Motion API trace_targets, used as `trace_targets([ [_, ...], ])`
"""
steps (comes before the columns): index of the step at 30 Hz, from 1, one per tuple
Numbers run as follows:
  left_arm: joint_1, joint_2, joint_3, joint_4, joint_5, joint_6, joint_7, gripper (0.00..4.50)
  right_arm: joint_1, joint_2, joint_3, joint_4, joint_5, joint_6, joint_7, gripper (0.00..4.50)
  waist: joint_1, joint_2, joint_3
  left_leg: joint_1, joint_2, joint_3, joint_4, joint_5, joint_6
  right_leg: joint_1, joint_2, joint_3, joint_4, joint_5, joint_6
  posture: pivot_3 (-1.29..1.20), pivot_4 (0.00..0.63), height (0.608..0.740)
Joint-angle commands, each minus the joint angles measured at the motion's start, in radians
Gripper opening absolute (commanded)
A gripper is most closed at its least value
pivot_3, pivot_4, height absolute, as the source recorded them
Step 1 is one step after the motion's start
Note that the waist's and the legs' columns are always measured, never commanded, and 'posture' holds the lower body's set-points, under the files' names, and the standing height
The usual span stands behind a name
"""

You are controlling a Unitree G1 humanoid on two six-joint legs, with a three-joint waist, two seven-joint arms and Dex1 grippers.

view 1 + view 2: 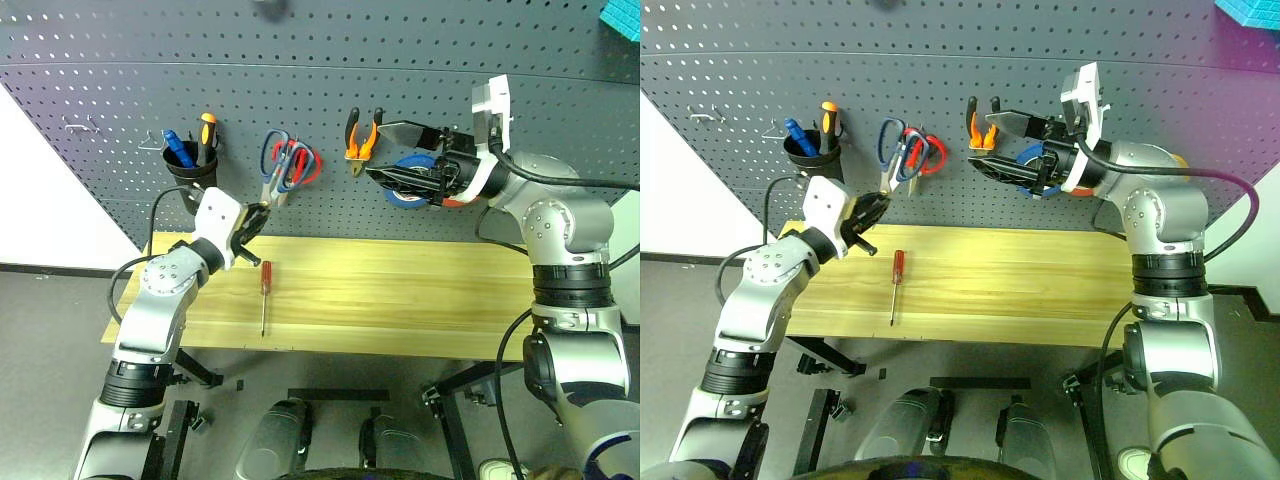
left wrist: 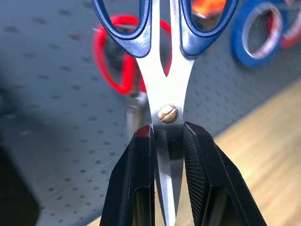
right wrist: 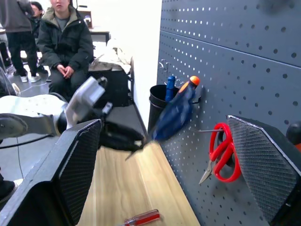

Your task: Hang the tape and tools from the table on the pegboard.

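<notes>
Two grippers, catalogued from the robot's left to its right.
Pot [image 1: 190, 172]: black, hung on the pegboard [image 1: 120, 90]; holds blue and orange-black screwdrivers, not task items.
Left gripper [image 1: 252, 222]: clamped on the blades of the scissors [image 1: 277, 165], handles raised to the board beside the red-handled scissors [image 1: 303, 166]; blade grip likely leaves the loops free for a hook.
Scissors handles: read dark blue in the left wrist view, where the pivot screw sits just above the fingers [image 2: 136, 183].
Red screwdriver [image 1: 265, 296]: lying on the table [image 1: 400, 300], not yet hung.
Pliers [image 1: 361, 140]: hanging on the board, handles up.
Right gripper [image 1: 400, 152]: fingers spread wide, nothing between them, pointing left along the board in front of the blue roll [image 1: 410, 192]; probably waiting clear.
Yellow tape: cannot be located.
Right wrist view: adds a seated person [image 3: 66, 47] beyond the table end.
</notes>
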Motion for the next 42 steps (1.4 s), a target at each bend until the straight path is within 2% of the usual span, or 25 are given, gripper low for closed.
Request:
trace_targets([
  [1, -0.063, 0.020, -0.006, -0.093, 0.004, 0.064, 0.001, 0.51, 0.002, -0.014, -0.034, -0.051, 0.024, -0.001, -0.019, 4.50, -0.004, 0.000, 0.000, 0.000, 0.000, 0.000, 0.000, 0.000, 0.000, 0.000, 0.000, 0.000, 0.000, 0.000, 0.000, 0.09, 0.042, 0.733],
  [5, -0.105, 0.013, -0.012, -0.119, 0.008, 0.157, 0.022, 0.51, 0.025, -0.025, -0.038, -0.074, 0.030, 0.006, -0.033, 4.50, -0.008, 0.000, 0.000, 0.001, 0.000, 0.000, 0.000, 0.000, 0.000, 0.001, 0.000, 0.000, 0.000, 0.000, 0.000, 0.07, 0.044, 0.733],
  [14, -0.075, 0.036, -0.018, -0.054, 0.035, 0.146, 0.013, 0.51, 0.054, -0.048, -0.043, -0.096, 0.029, 0.007, -0.048, 4.50, -0.034, 0.000, 0.000, 0.001, 0.000, 0.000, 0.000, 0.000, 0.000, 0.002, 0.000, 0.001, 0.000, 0.000, 0.000, 0.06, 0.049, 0.733],
  [32, -0.009, 0.034, 0.015, 0.150, 0.056, -0.110, 0.016, 0.51, 0.063, -0.058, -0.024, -0.079, 0.001, -0.016, -0.038, 4.50, -0.032, 0.001, -0.001, 0.003, 0.000, 0.000, 0.001, 0.000, 0.000, 0.002, -0.001, 0.001, 0.000, 0.000, -0.001, 0.06, 0.054, 0.733],
  [38, 0.029, 0.025, 0.015, 0.092, 0.027, -0.195, -0.026, 0.51, 0.078, -0.061, -0.021, -0.089, 0.001, -0.019, -0.038, 4.50, -0.033, 0.001, -0.001, 0.002, 0.001, 0.000, 0.000, 0.000, 0.000, 0.002, -0.001, 0.002, 0.001, 0.000, -0.001, 0.05, 0.055, 0.733],
  [42, 0.005, 0.005, 0.024, 0.050, 0.018, -0.177, -0.015, 0.51, 0.082, -0.062, -0.016, -0.091, -0.002, -0.024, -0.036, 4.50, -0.032, 0.001, -0.001, 0.002, 0.001, 0.000, 0.001, 0.000, 0.000, 0.002, -0.001, 0.002, 0.001, 0.000, -0.001, 0.06, 0.051, 0.733],
])
